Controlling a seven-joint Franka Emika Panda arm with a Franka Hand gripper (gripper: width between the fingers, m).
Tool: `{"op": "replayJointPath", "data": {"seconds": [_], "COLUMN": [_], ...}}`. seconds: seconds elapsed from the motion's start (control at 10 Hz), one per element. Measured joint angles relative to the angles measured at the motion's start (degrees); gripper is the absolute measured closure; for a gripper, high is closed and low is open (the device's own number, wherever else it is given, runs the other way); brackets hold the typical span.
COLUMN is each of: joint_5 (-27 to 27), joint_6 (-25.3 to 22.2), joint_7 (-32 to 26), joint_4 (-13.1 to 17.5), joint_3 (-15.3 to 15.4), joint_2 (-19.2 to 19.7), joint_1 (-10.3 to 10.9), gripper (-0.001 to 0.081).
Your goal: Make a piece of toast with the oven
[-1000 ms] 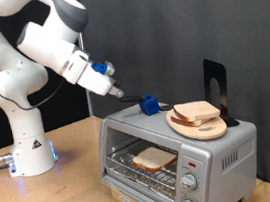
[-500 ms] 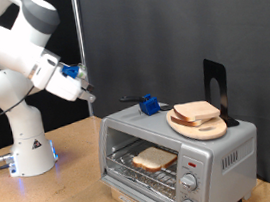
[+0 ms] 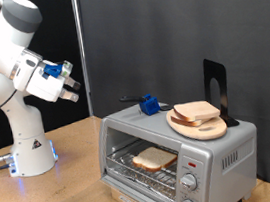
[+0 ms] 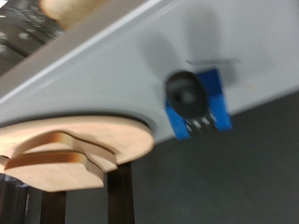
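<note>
Exterior view: sitting on the wooden bench (image 3: 77,155) toward the right, the oven (image 3: 178,155), door dropped open and cut off by the picture's bottom edge. Lying on the inner wire rack, the piece of toast (image 3: 154,158), flat, with open room around it. Resting on the oven's top, a round wooden board (image 3: 199,124) carrying further slices (image 3: 195,111), reaching close to the roof's front edge; standing just behind it, a black upright stand (image 3: 216,90); sitting farther left on the roof, a small blue block (image 3: 150,105), apart from the board.

Hanging high at the left, well clear of the oven, the end effector (image 3: 70,86), fingers angling down and rightward, nothing showing between them; spread wide apart, so released. Plenty of free air lying between it and the oven's top. White arm bending up from its base (image 3: 32,156) at the left.

Wrist view: blurring badly, showing the oven's grey top (image 4: 112,75), the blue block (image 4: 196,101), the board's edge (image 4: 75,140) and a slice (image 4: 56,166).
</note>
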Motion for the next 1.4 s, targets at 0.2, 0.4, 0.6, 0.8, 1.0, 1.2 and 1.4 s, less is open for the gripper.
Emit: {"op": "replayJointPath", "data": {"seconds": [0.2, 0.4, 0.6, 0.8, 1.0, 1.2, 1.4], "joint_5": [-1.82, -8.77, -9.77, -10.06, -9.91, -9.81, -8.84], "joint_6": [-9.82, -16.33, -17.72, -27.23, -32.82, -29.67, -23.87], "joint_7": [8.82, 18.64, 19.41, 25.35, 35.13, 36.98, 34.99], "joint_4": [2.58, 5.61, 7.24, 8.08, 9.83, 10.47, 10.51], "joint_3": [-6.00, -9.22, -8.91, -10.38, -12.42, -13.46, -14.27], "joint_2": [1.34, 5.25, 8.43, 9.17, 12.63, 16.37, 18.88], "joint_1": [-2.81, -5.62, -6.16, -6.21, -6.28, -6.37, -6.37], "gripper": [0.0006, 0.0006, 0.0006, 0.0006, 0.0006, 0.0006, 0.0006]}}
